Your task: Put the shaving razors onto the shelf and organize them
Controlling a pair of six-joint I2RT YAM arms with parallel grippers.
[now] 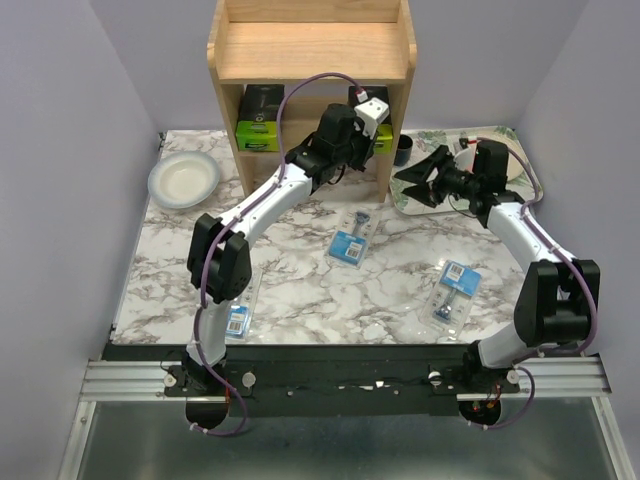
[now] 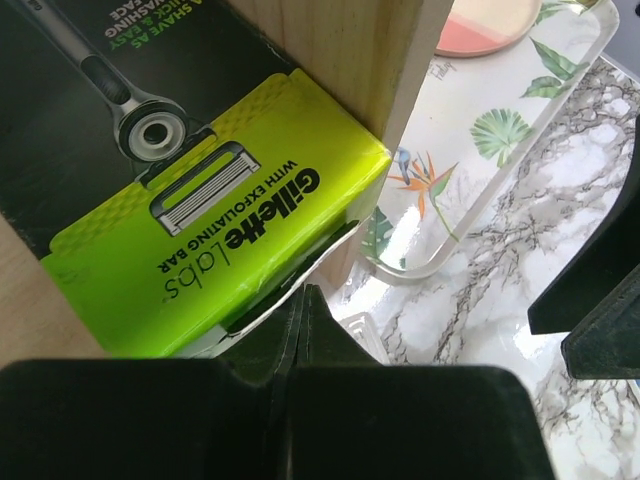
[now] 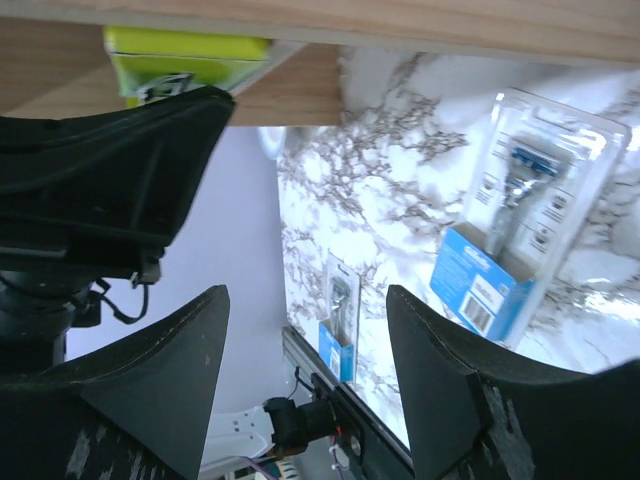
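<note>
The wooden shelf (image 1: 312, 50) stands at the back. On its lower tier lie two black razor boxes with lime-green ends, one at the left (image 1: 260, 118) and one at the right (image 2: 200, 240). My left gripper (image 1: 365, 140) is shut with nothing in it, its tip (image 2: 303, 300) right at the near corner of the right box, beside the shelf's side panel (image 2: 370, 60). Three blister packs lie on the table: centre (image 1: 350, 238), right (image 1: 455, 290), near left (image 1: 238, 318). My right gripper (image 1: 425, 178) is open and holds nothing (image 3: 305, 300), hovering right of the shelf.
A floral tray (image 1: 505, 145) sits at the back right under the right gripper, with a dark cup (image 1: 403, 150) by the shelf. A white bowl (image 1: 184, 180) is at the back left. The two arms are close together near the shelf's right post.
</note>
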